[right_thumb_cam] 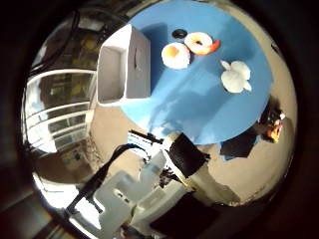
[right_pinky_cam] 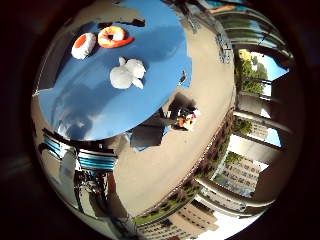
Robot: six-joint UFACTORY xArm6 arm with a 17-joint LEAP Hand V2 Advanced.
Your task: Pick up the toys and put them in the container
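Note:
A round blue table (right_thumb_cam: 199,100) lies far below the palm. On it stands a white rectangular container (right_thumb_cam: 123,65). Beside the container lie an orange and white round toy (right_thumb_cam: 176,56) and an orange ring-shaped toy (right_thumb_cam: 202,44), touching each other. A white plush toy (right_thumb_cam: 236,77) lies alone further along the table, away from the container. The little finger side palm view shows the same round toy (right_pinky_cam: 84,45), ring toy (right_pinky_cam: 112,37) and white plush (right_pinky_cam: 127,73). My right hand (right_thumb_cam: 150,184) is high above the table's near edge, with its white and black fingers stretched out, far from every toy.
Dark chairs (right_pinky_cam: 150,135) stand at the table's edge on a tan floor. A small orange object (right_pinky_cam: 185,119) lies on the floor beside them. A railing (right_thumb_cam: 50,115) and buildings (right_pinky_cam: 240,170) surround the terrace.

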